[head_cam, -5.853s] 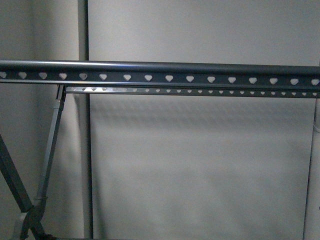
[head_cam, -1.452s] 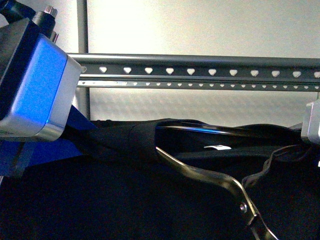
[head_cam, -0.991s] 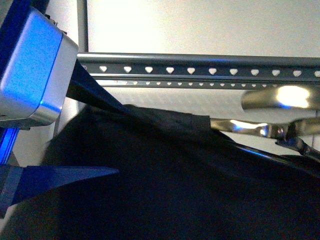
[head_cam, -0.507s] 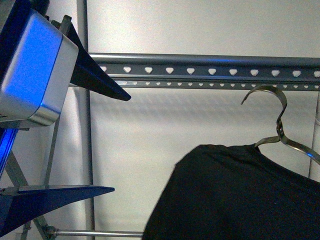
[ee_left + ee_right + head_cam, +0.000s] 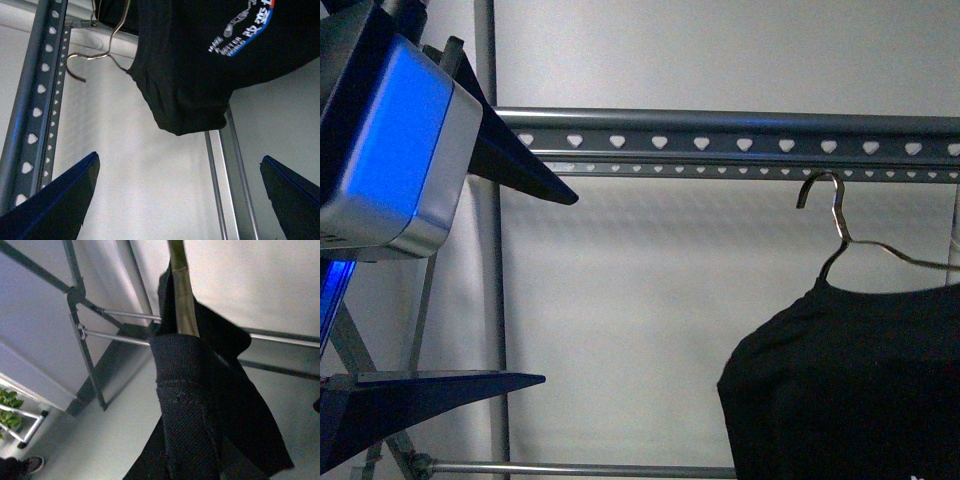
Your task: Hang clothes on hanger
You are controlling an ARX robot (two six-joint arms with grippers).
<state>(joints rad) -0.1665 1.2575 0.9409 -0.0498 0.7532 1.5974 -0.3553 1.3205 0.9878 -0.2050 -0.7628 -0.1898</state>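
Observation:
The black T-shirt (image 5: 840, 390) hangs at the lower right on a thin silver wire hook (image 5: 825, 200), whose tip sits just under the dark-grey rack rail (image 5: 740, 142) with heart-shaped holes. My left gripper (image 5: 560, 290) is open and empty at the far left, apart from the shirt. In the left wrist view it (image 5: 180, 156) stands wide open beside the rail (image 5: 35, 100), facing the shirt (image 5: 200, 70) with its white and blue print (image 5: 245, 25). In the right wrist view the shirt (image 5: 200, 415) takes up the middle and lower part of the frame. My right gripper is shut on it, with the fingers hidden by cloth.
A grey upright pole (image 5: 485, 60) and a white wall stand behind the rail. A slanted rack leg (image 5: 420, 330) and a low cross bar (image 5: 580, 468) are at the left. In the right wrist view, rack legs (image 5: 85, 350), a plant (image 5: 7, 410) and a shoe (image 5: 30, 465) show below.
The bare rail was first; then both arms brought up the shirt. My left gripper let go and opened. The shirt moved right, and its wire hook turned upright under the rail.

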